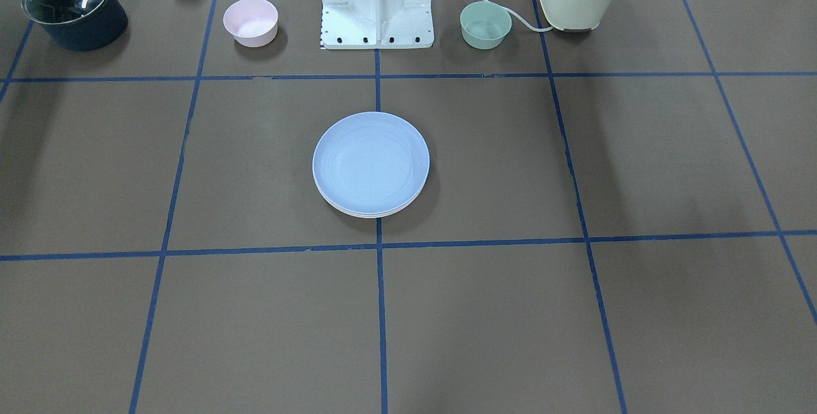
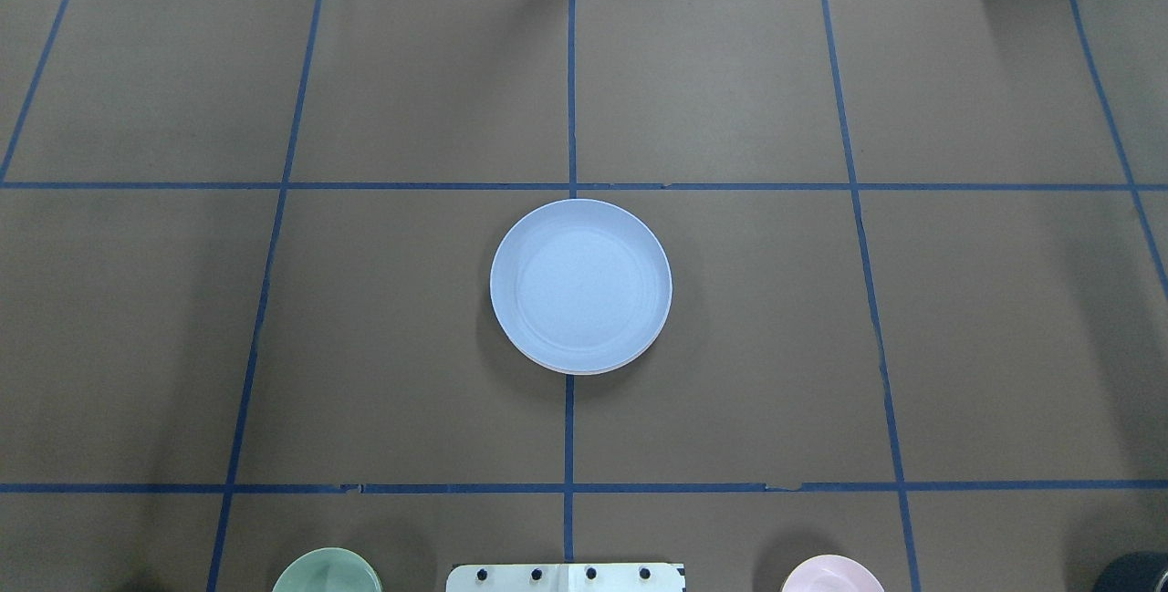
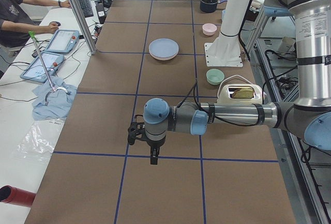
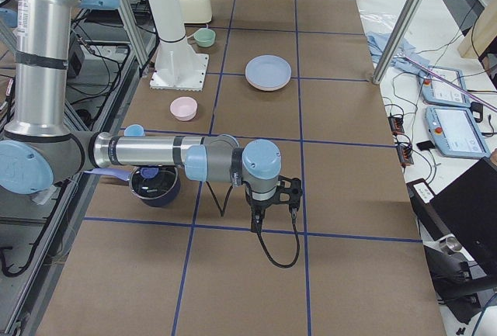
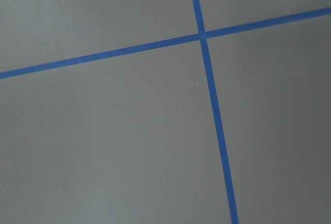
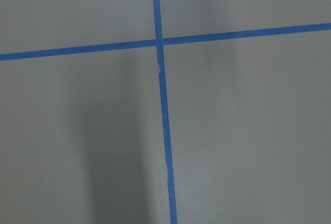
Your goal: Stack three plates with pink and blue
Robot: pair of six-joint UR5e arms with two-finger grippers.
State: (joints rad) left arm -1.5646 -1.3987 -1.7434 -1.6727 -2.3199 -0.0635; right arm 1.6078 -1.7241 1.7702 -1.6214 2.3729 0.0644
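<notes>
1. Blue was the colour on top: the blue plate (image 1: 371, 162) sat in the middle of the table (image 1: 638, 159), far from every edge.
2. Under it, pale rims (image 1: 378, 214) peeked out, so I think all three plates were in one pile. I could not tell which rim was pink and which was cream.
3. From the front and from above, the pile looked even. No plate stuck out or tipped.
4. My left gripper (image 3: 135, 133) hung over bare table on the left side, well apart from the pile. My right gripper (image 4: 289, 191) hung over the right side, well apart too.
5. Only the side views showed my jaws, so I cannot tell if they were spread or pressed together. My wrist cameras saw just brown table and blue tape (image 5: 209, 89).
6. I think the stacking was done. The good thing to do was to leave the pile alone and not swing low across the middle.
7. If a nudge were needed, I would come straight down, push a rim softly and lift straight up. Light plates like these could slide.
8. By my own edge sat the pink bowl (image 1: 250, 21) and the green bowl (image 1: 485, 24). They were not part of the job, so I should go around them.
</notes>
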